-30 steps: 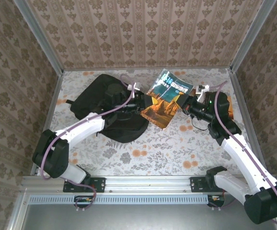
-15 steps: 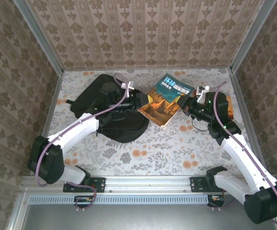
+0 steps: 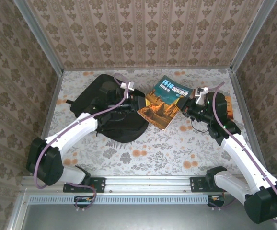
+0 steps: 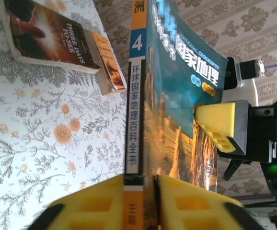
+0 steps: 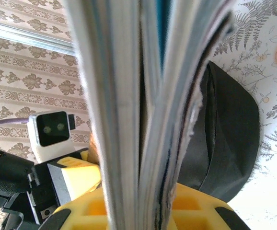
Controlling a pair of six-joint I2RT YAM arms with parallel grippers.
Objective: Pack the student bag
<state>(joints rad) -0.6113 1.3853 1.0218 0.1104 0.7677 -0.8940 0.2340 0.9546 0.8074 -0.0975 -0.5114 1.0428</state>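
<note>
The student bag (image 3: 107,108), a big black soft backpack, lies at the left middle of the table and appears as dark fabric (image 5: 229,143) behind the pages. A large book (image 3: 165,100) with a blue and orange cover hangs tilted just right of it, held from both sides. My left gripper (image 3: 139,103) is shut on the spine end (image 4: 134,143), its yellow fingers (image 4: 186,201) pressing both faces. My right gripper (image 3: 186,104) is shut on the opposite page edge (image 5: 129,120). The right gripper's finger (image 4: 220,127) lies on the cover.
Two smaller books (image 4: 47,36) (image 4: 107,60) lie on the floral tabletop, seen behind my right arm as an orange patch (image 3: 228,108). Wallpapered walls and metal posts (image 3: 239,52) close in the table. Open floral surface (image 3: 153,148) lies toward the arm bases.
The left gripper shifted along the book's spine edge and is clamped on it now. The book has tipped flatter and lower, and the left arm has shifted slightly to the left.
</note>
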